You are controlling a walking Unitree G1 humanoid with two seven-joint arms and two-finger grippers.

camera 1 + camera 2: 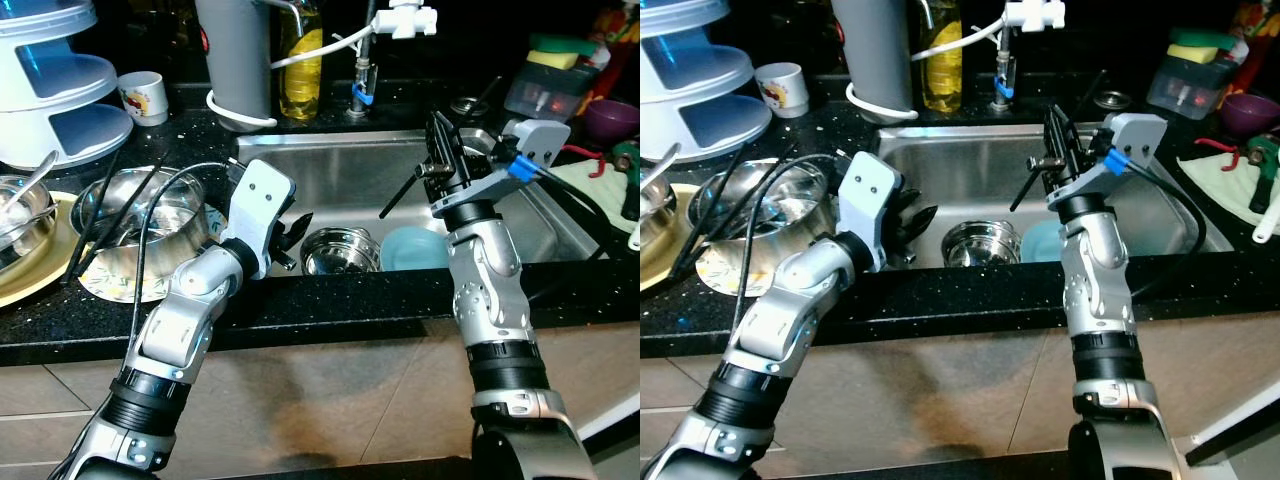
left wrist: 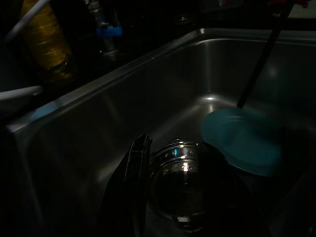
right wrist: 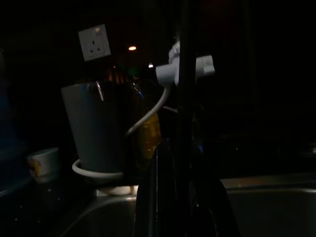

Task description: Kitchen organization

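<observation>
Head views, sink: the steel sink (image 1: 340,170) is set in a dark countertop (image 1: 330,300). A small steel bowl (image 1: 340,250) and a teal plate (image 1: 415,248) lie side by side on its floor at the near wall.
Head views, left gripper: the left gripper (image 1: 290,240) hangs over the sink's near left corner, just left of the steel bowl and empty. Its fingers look slightly parted, but I cannot tell for sure.
Head views, right gripper: the right gripper (image 1: 440,150) is raised over the right half of the sink, fingers pointing up and pressed together, grasping a thin black stick.
Head views, counter left: a large steel pot (image 1: 140,215) stands on a plate beside the sink.
Left wrist view: dim. One black finger (image 2: 136,168) sits just beside the steel bowl, a shiny, round-walled thing standing upright; the teal plate is tilted against it.
Right wrist view: very dark. A grey cylinder (image 3: 94,128) and a white faucet head (image 3: 190,69) can be made out.
Risk: in my judgement the bowl's slick curved wall could slip from a two-finger pinch and clatter, or nudge the plate.
</observation>
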